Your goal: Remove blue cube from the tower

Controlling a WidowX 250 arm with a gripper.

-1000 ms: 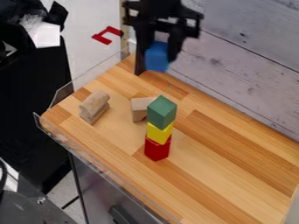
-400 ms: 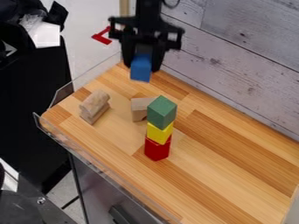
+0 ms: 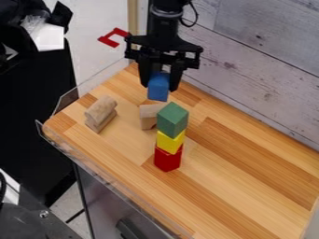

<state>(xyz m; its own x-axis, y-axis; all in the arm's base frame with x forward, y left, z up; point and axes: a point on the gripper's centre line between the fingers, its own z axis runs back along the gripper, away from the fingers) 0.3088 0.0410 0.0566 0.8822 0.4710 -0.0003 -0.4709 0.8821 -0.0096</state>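
The blue cube (image 3: 158, 88) is up in the air, held by the gripper (image 3: 159, 87) and over the back part of the bench (image 3: 249, 186). It is off the tower (image 3: 170, 142), so I think the main part of the job is done. What may be left is to set it down in a safe spot and let go.

The tower stands up with the red block (image 3: 168, 159) at the bottom, the yellow block (image 3: 172, 141) in the middle and the green block (image 3: 172, 119) on top. The red one has to hold up the other two. They sit a bit twisted, so a small bump could knock them down — that is why the cube should go down well away from them.

The gripper points down, with one finger on each side of the cube. It is open just as wide as the cube and no more, so it looks like a snug hold. The cube pokes out below the fingers, which should help it touch the wood first.

A small wood block (image 3: 149, 115) sits close behind the tower — the cube could hit it if it comes down there. Another wood piece (image 3: 101, 113) is off to the side.
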